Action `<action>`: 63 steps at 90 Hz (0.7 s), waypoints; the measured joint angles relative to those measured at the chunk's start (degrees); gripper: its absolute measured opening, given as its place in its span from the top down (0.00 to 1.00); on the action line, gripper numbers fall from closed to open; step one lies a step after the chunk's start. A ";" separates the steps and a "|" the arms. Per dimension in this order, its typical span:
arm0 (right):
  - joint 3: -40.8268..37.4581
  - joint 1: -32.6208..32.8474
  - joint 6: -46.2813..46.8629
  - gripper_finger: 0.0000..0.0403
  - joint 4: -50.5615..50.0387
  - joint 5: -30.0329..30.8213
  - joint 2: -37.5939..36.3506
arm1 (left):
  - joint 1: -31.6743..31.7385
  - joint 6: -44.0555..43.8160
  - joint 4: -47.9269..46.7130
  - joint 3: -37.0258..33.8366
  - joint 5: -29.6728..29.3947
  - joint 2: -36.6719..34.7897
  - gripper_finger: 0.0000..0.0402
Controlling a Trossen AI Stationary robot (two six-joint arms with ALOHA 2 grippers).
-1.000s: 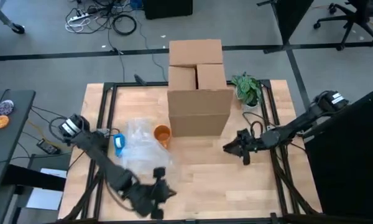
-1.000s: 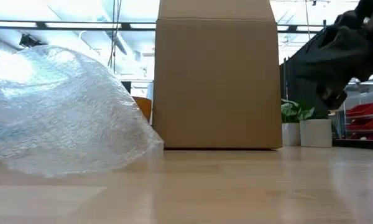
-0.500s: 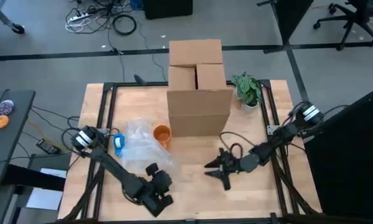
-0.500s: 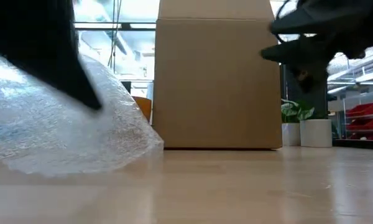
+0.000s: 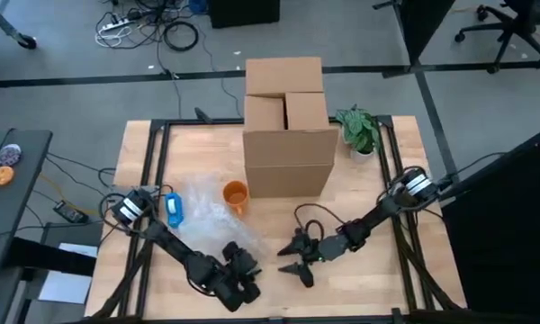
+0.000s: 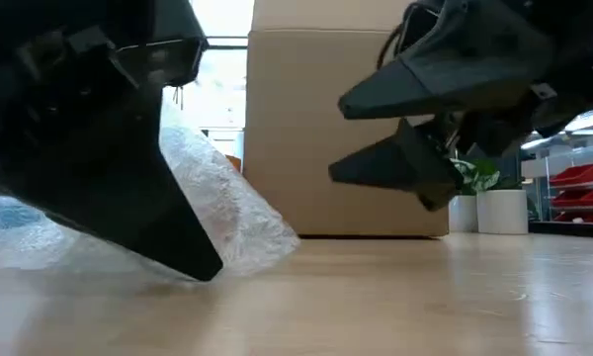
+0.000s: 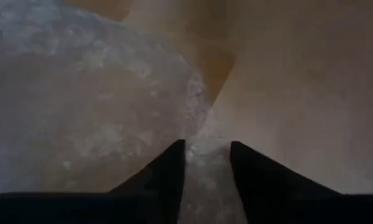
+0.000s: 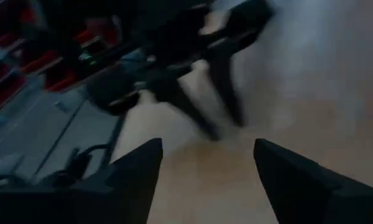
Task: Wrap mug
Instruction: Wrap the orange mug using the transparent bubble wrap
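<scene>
The left gripper [image 5: 243, 274] is low over the table [image 5: 369, 279], right at the near corner of the bubble wrap [image 5: 207, 216]. Its two fingers [image 7: 174, 168] stand a little apart, with the edge of the wrap showing between them. I cannot tell if they pinch it.

The right gripper [image 5: 291, 261] hangs just beside the left one, and its fingers are spread wide with nothing in them.

The orange mug [image 5: 236, 193] sits beyond both grippers. It touches the far edge of the wrap, just left of the big cardboard box [image 5: 286, 126].
</scene>
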 joint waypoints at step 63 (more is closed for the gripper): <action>22.20 11.89 -36.28 0.51 -31.65 38.32 -0.13 | 0.51 32.26 -11.95 20.83 -10.53 -9.35 1.00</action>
